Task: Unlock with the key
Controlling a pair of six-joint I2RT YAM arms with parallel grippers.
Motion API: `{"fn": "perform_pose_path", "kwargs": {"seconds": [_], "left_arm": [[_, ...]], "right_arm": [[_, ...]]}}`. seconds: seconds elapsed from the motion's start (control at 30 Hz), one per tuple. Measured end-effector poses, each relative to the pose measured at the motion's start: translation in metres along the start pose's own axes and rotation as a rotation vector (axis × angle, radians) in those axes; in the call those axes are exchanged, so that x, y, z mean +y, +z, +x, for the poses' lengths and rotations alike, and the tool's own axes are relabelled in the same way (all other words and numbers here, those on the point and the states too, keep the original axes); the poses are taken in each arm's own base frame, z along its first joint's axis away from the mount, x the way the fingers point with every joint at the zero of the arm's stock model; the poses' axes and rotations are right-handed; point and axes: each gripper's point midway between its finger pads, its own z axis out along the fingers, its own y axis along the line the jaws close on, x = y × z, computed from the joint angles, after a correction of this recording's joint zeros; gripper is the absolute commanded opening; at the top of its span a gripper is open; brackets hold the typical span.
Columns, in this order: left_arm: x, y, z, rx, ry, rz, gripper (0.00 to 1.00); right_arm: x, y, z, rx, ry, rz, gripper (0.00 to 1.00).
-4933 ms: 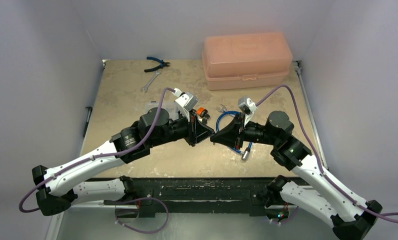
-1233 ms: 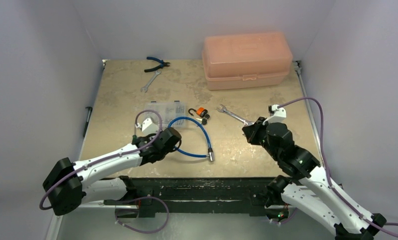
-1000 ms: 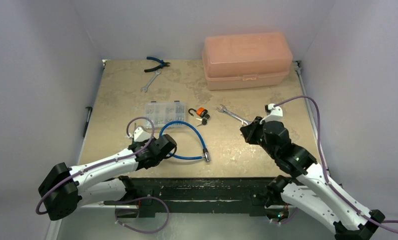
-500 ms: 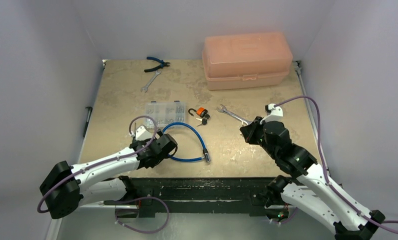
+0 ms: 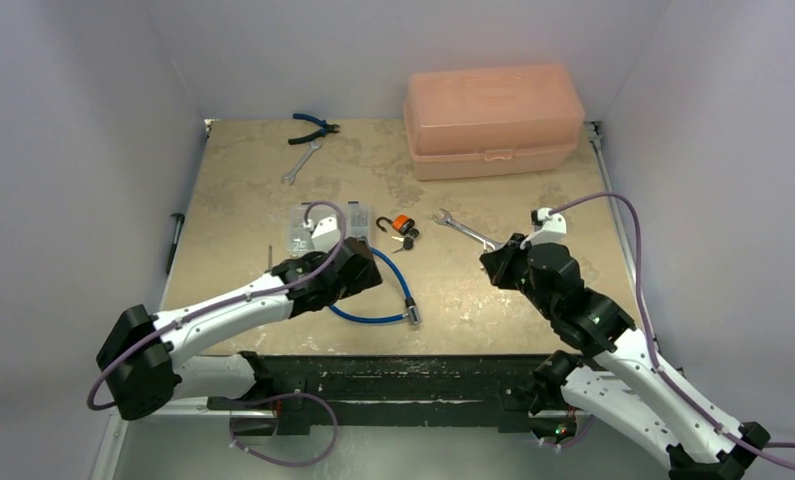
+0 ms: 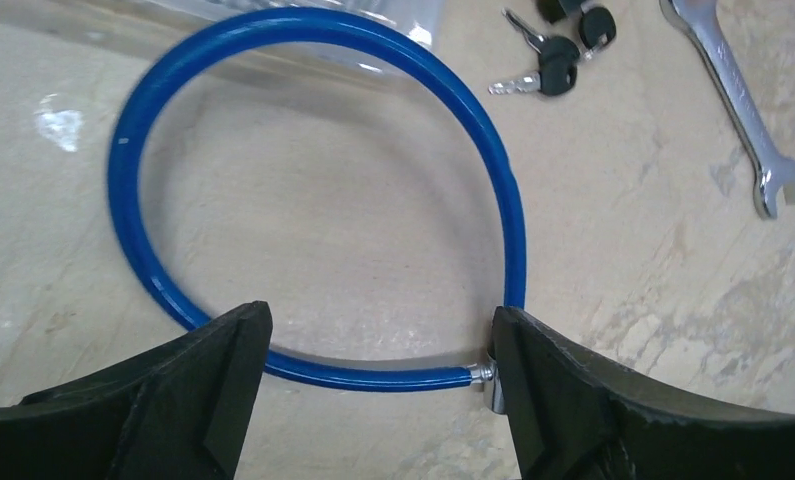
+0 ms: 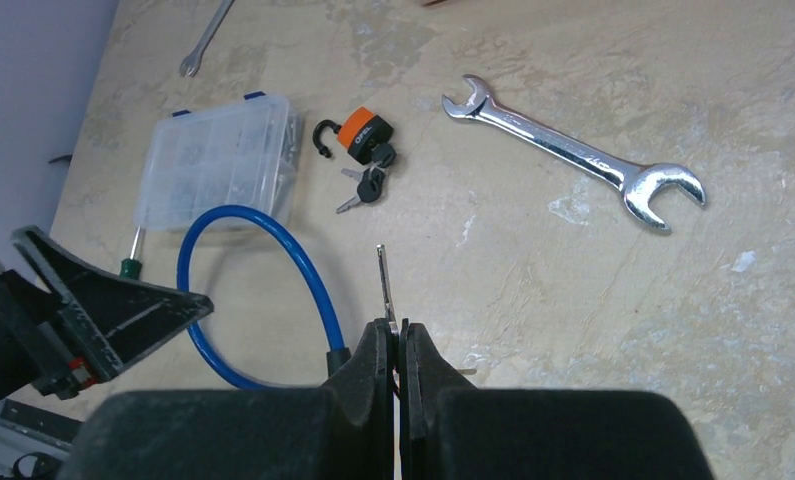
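- The left gripper (image 6: 378,330) is spread wide open and holds nothing. It sits over the near arc of the blue cable (image 6: 133,240), whose loop curves away between its two fingers.
- The cable's metal end (image 6: 487,376) is right by the inner edge of that gripper's right-hand finger; I can't tell whether they touch.
- A key (image 6: 556,76), small with a black head and bunched with another like it, lies on the table ahead of the left gripper and off to its right, beyond the far side of the loop.
- Seen from the right gripper (image 7: 394,335), that key is ahead and a little to its left, tight against the orange padlock (image 7: 365,131). The padlock's black shackle hooks out to one side.
- The right gripper's fingers are pinched together on a thin silver metal strip (image 7: 384,283) that sticks straight out past the tips. What it is, I can't make out.
- A silver open-ended wrench (image 7: 573,152) lies ahead of the right gripper, to its right.
- A clear parts box (image 7: 223,160) sits further left, just past the cable loop.
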Motion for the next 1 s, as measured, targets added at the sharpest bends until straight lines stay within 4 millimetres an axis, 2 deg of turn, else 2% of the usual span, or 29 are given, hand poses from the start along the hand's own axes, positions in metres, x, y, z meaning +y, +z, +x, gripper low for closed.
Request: {"fn": "perform_pose_path", "kwargs": {"seconds": [0.27,0.7,0.83,1.0], "left_arm": [[-0.034,0.029,0.033,0.144,0.133,0.069,0.80],[-0.083,0.056,0.062,0.227,0.205,0.121,0.73],[-0.091,0.060,0.068,0.237,0.207,0.109,0.68],[-0.088,0.062,0.077,0.246,0.203,0.082,0.63]], "right_arm": [[-0.003,-0.005,0.001,0.002,0.003,0.002,0.00],[-0.005,-0.007,0.004,0.005,0.014,0.004,0.00],[-0.007,-0.006,0.006,0.009,0.014,0.007,0.00],[-0.008,-0.006,0.008,0.012,0.013,0.010,0.00]]}}
